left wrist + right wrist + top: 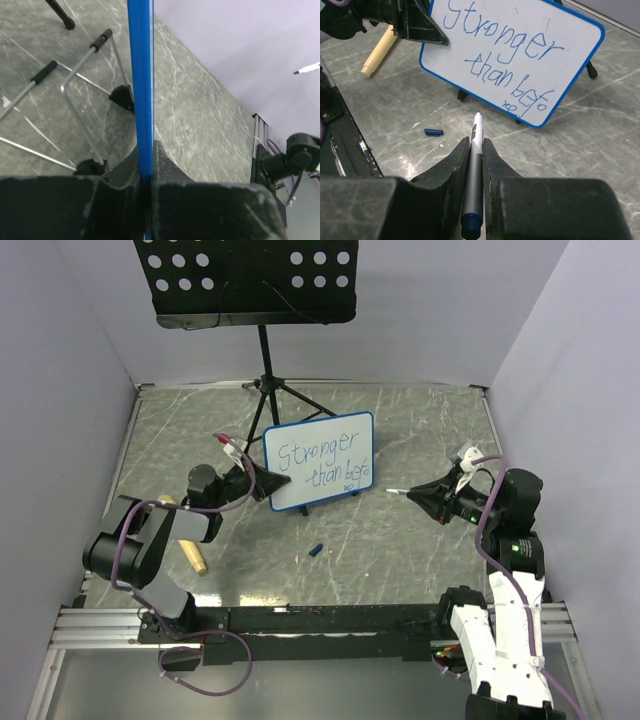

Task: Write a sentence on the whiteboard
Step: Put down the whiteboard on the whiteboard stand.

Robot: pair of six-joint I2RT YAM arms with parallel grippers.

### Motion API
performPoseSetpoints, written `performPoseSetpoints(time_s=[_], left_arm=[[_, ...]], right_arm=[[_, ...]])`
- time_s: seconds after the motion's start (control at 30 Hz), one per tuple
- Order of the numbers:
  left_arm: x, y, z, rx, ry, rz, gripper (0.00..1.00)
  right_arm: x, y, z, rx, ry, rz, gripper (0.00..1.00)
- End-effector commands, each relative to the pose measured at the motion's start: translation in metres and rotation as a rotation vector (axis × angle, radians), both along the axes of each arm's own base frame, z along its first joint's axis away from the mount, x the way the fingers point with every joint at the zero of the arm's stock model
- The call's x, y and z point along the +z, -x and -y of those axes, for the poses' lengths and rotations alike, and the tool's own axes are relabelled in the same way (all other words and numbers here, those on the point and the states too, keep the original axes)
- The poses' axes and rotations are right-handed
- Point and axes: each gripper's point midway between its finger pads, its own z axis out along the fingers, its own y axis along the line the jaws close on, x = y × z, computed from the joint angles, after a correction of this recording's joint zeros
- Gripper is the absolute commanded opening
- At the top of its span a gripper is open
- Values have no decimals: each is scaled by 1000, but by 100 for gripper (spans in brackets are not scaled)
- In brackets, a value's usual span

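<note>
Clenched on a marker [474, 175], the right claw [476, 143] hovers near the whiteboard [335, 485], which stands on the surface [410, 540] showing the sentence [318, 452] "Stronger than before" while the left claw [146, 150] clamps its left edge.

Glossy whiteboard [320, 462], stone-look tabletop [420, 430], rough black plastic.
White face gleams smooth inside a blue plastic frame; the tabletop is grey, marbled, faintly shiny; left pincer [146, 165] and right pincer [476, 144] show grainy matt black plastic; the marker [477, 131] looks sleek plastic.
</note>
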Motion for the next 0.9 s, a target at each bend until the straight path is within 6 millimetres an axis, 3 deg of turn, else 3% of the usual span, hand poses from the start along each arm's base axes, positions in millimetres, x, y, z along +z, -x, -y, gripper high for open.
performPoseSetpoints(time_s=[0.0,0.33,0.53,0.87], left_arm=[[104,-10,-2,30,166,472,1],[107,-29,-1,63,176,476,1],[122,-31,-1,61,198,500,1],[93,-46,-15,201,133,466,1]], right_arm=[[2,-4,0,8,-10,18,0],[-1,-6,1,10,-10,8,0],[-3,-7,1,10,-10,5,0],[-4,-8,1,11,-12,2,0]])
